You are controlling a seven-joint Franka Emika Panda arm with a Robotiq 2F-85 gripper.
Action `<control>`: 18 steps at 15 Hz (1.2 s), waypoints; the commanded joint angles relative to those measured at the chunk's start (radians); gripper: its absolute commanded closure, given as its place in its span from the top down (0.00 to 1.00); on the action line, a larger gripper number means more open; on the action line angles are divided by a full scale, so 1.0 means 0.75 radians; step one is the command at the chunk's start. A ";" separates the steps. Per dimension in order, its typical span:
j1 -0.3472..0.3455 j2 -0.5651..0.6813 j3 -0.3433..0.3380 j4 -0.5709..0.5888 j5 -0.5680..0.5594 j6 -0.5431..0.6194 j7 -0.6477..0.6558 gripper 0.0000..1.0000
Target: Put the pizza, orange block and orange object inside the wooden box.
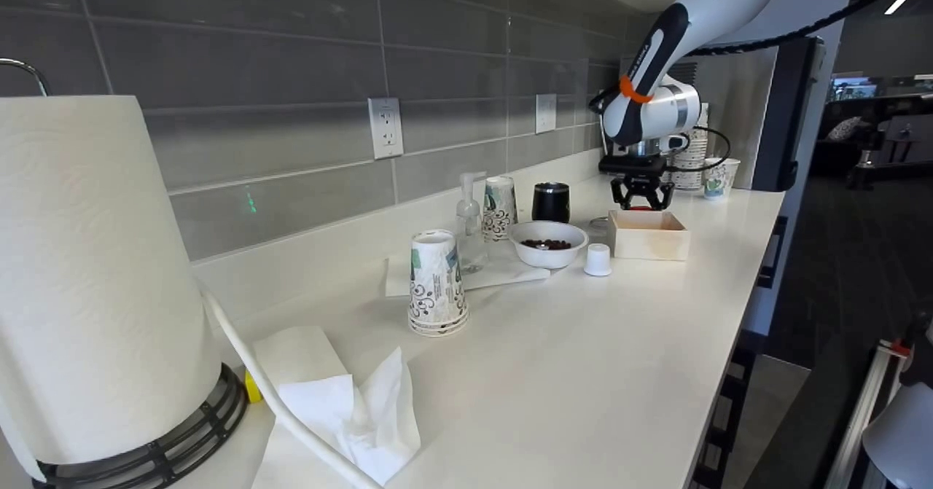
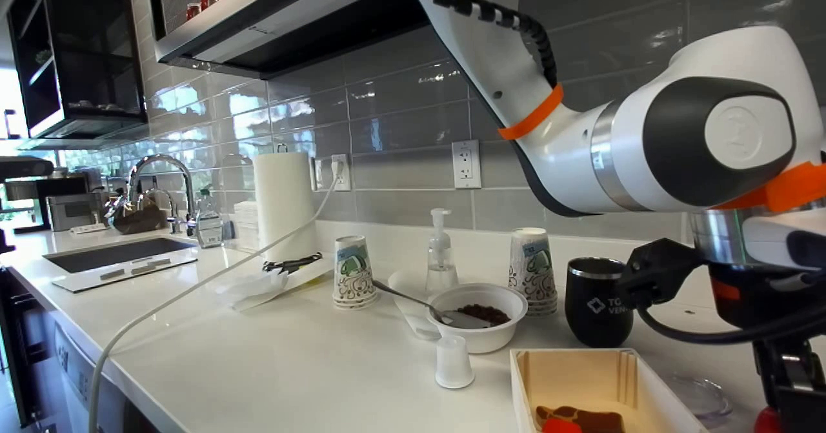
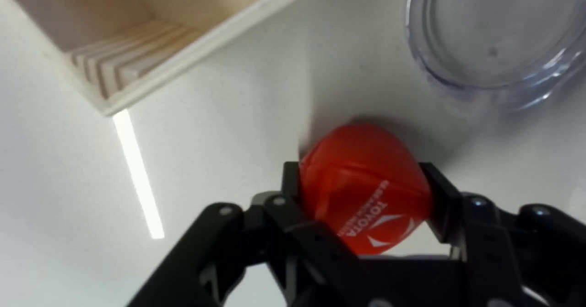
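The wooden box stands on the counter; it also shows in an exterior view and at the top left of the wrist view. The tan-brown pizza and a bright red-orange block, taken as the orange block, lie inside it, cut off by the frame edge. My gripper is closing on the orange object, a red-orange ball with white TOYOTA lettering, with a pad at each side. Gripper and ball are beside the box, outside it. I cannot tell whether the ball touches the counter.
A clear round lid lies beside the box. A black mug, a white bowl with dark contents and a spoon, and a small white cup stand near it. Paper cups and a soap bottle are farther along.
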 commanded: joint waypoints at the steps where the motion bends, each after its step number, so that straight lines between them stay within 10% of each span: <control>1: 0.024 0.041 -0.049 0.039 0.026 0.016 0.003 0.35; 7: 0.046 -0.118 -0.108 -0.070 -0.005 0.019 -0.014 0.15; 18: 0.163 -0.739 0.012 -0.429 -0.200 -0.160 0.016 0.13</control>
